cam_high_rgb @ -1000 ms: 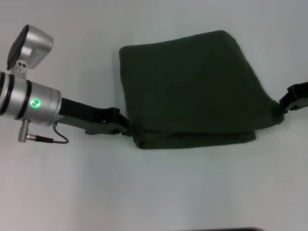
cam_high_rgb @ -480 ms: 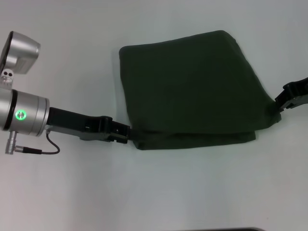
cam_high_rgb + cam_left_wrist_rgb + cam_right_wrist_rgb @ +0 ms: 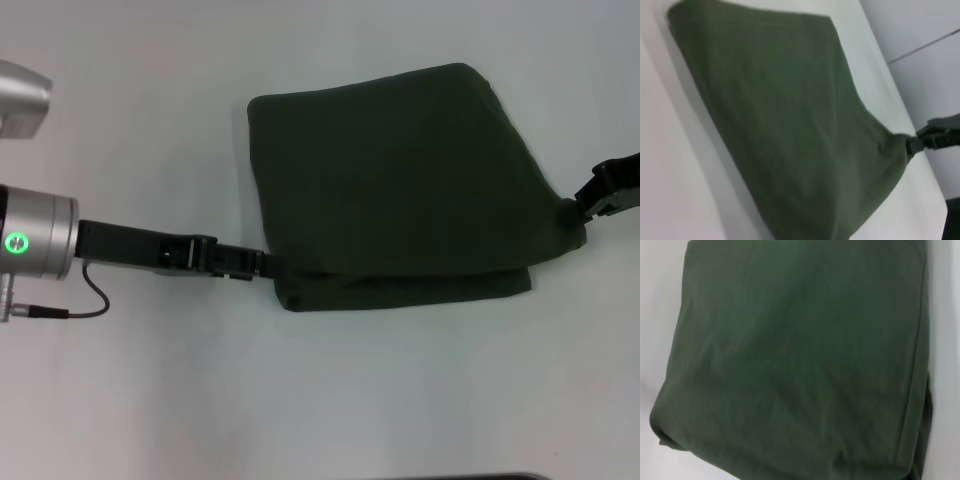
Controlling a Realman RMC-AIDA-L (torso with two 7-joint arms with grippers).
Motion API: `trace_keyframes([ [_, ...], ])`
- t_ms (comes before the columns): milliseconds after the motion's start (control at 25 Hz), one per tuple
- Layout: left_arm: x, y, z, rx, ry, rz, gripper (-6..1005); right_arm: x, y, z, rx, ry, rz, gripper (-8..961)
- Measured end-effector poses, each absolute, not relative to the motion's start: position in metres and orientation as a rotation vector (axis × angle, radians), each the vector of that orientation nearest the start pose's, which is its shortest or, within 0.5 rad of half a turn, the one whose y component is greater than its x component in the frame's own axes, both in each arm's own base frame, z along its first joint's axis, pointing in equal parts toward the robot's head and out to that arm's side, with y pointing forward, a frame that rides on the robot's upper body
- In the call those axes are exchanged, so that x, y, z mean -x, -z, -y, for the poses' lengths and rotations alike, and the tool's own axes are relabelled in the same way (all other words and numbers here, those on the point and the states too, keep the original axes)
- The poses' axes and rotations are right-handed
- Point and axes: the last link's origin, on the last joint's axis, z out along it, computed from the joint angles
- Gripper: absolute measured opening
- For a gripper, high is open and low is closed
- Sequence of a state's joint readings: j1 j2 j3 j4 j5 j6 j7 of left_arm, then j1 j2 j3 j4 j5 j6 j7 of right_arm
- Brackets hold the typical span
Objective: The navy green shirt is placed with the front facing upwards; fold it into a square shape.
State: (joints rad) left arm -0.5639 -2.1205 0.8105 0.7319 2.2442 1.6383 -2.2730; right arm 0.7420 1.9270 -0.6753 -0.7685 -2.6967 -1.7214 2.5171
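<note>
My left arm is rising a little and flattening out since a second ago, the silver wrist sliding toward the left edge of the head view, while the shirt's right corner is being drawn a little higher by the right gripper. The navy green shirt [image 3: 400, 185] is lying folded on the white table [image 3: 320, 400], a plain dark olive pad with a lower layer peeking out along its near edge; no lettering is showing. I am seeing the left gripper [image 3: 262, 265] reaching in level with the table and touching the shirt's near-left corner; the cloth is hiding the tips, so I cannot tell for certain whether its fingers are open or closed at that corner. The right gripper [image 3: 580, 208] is pinching the shirt's right corner, which is bunching to a point at its fingers; the left wrist view is showing the same pinch [image 3: 914, 145] across the cloth. The right wrist view is showing green fabric [image 3: 800, 360] with white table at its sides.
</note>
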Motion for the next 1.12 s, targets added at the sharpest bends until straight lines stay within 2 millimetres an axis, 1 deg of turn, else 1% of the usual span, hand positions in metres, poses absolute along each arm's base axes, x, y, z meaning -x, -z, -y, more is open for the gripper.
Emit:
trace_keyframes([
  [440,0.256,0.046,-0.301,2.639,0.2,1.86,689,-0.279,-0.066,-0.358,2.322,0.238,-1.848,23],
  [600,0.256,0.051,-0.302,2.606,0.152,1.894,692,-0.279,-0.064,-0.358,2.324,0.239,-1.85,23],
  [800,0.253,0.057,-0.304,2.537,0.114,1.985,694,-0.279,-0.064,-0.357,2.324,0.238,-1.852,23],
  [960,0.252,0.057,-0.306,2.469,0.125,2.066,694,-0.279,-0.063,-0.357,2.326,0.239,-1.854,23],
  [1120,0.248,0.06,-0.306,2.46,0.129,2.106,694,-0.279,-0.063,-0.357,2.326,0.239,-1.854,23],
])
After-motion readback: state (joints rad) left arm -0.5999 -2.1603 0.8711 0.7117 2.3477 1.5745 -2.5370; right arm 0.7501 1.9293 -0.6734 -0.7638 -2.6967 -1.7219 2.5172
